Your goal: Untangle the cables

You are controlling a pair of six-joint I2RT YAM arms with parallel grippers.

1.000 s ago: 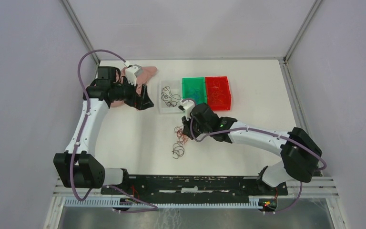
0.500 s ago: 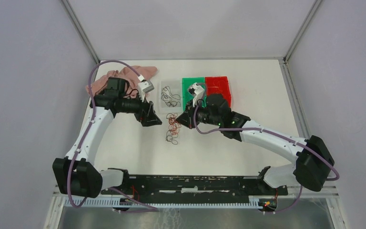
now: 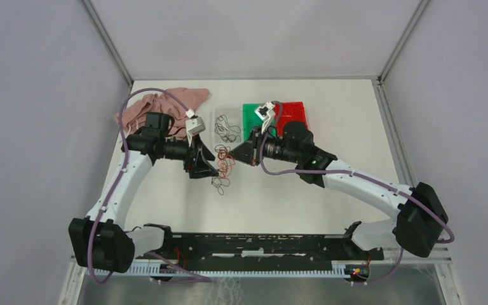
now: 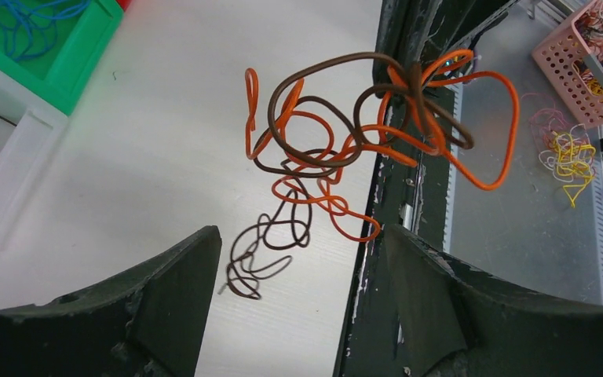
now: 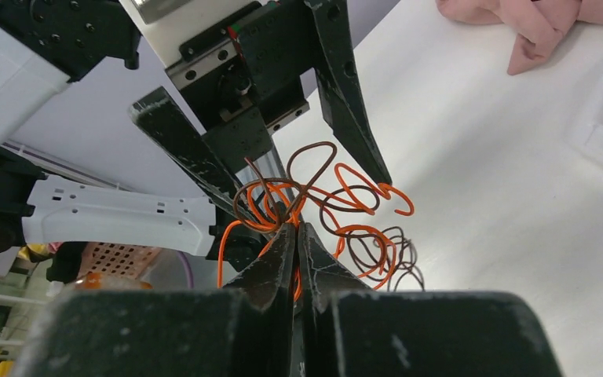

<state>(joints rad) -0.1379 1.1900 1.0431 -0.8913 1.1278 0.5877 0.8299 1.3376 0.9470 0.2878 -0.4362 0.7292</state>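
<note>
Now lifting the cables (image 3: 223,162) clear of the table (image 3: 292,197) beside the clear tray (image 3: 215,127), clamping their knot in the fully closed right gripper (image 5: 294,229). Swinging the left gripper (image 4: 298,271) in from the pink cloth (image 3: 165,101), jaws wide astride the loops, gripping nothing yet; likely readying a two-handed pull

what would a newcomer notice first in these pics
The wad of orange and brown cables, held up over the table's middle, pinched in the shut right gripper. The left gripper faces it with open jaws flanking the dangling loops. Behind sit a green bin and a red bin side by side, a pink cloth far left.
</note>
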